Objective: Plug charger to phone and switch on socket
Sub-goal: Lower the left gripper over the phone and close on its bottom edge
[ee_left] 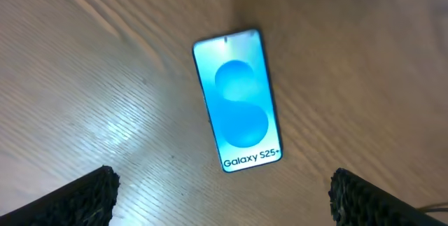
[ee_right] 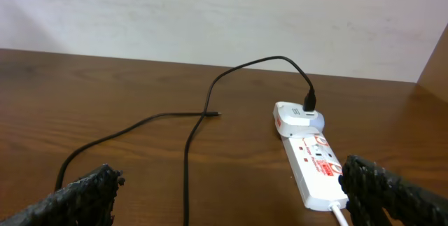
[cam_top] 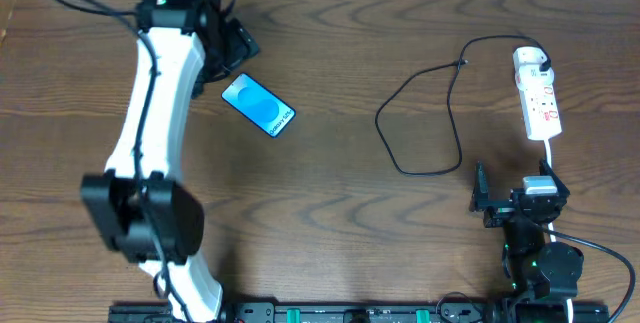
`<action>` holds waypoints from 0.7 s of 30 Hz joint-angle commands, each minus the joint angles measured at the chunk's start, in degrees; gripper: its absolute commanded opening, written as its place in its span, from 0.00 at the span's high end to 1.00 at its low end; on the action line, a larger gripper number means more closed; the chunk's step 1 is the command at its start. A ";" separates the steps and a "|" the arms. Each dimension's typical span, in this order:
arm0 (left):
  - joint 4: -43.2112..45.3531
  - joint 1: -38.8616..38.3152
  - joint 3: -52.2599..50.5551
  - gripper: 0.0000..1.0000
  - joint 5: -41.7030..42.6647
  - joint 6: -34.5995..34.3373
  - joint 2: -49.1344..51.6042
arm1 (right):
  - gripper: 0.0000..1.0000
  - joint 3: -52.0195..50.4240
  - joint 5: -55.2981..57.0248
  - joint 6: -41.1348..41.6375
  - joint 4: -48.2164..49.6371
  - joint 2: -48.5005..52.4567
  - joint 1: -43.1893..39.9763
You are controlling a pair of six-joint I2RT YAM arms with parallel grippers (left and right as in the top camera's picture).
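Observation:
The phone [cam_top: 258,105] lies flat on the wooden table, its cyan screen up; the left wrist view shows the phone [ee_left: 238,100] straight ahead of the fingers. My left gripper [cam_top: 232,55] hovers just up and left of it, open and empty [ee_left: 222,184]. The white socket [cam_top: 540,103] lies at the far right, with the charger's white adapter [cam_top: 532,61] plugged into its far end. The charger's black cable [cam_top: 420,113] loops leftward, its plug tip [ee_right: 215,114] loose on the table. My right gripper [cam_top: 512,185] sits open below the socket [ee_right: 315,163], holding nothing [ee_right: 231,184].
The socket's thick white cord [cam_top: 551,153] runs down past the right gripper. The left arm's white link [cam_top: 155,113] spans the left side of the table. A pale wall [ee_right: 210,16] stands behind the table's far edge.

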 commanded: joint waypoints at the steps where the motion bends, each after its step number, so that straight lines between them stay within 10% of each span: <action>1: -0.52 0.09 0.90 0.04 3.98 -1.36 3.39 | 0.01 -0.22 0.15 0.66 -0.07 -0.31 0.33; 21: 6.40 0.07 -4.31 0.02 6.27 -1.42 6.40 | 0.01 -0.22 0.15 0.66 -0.07 -0.31 0.33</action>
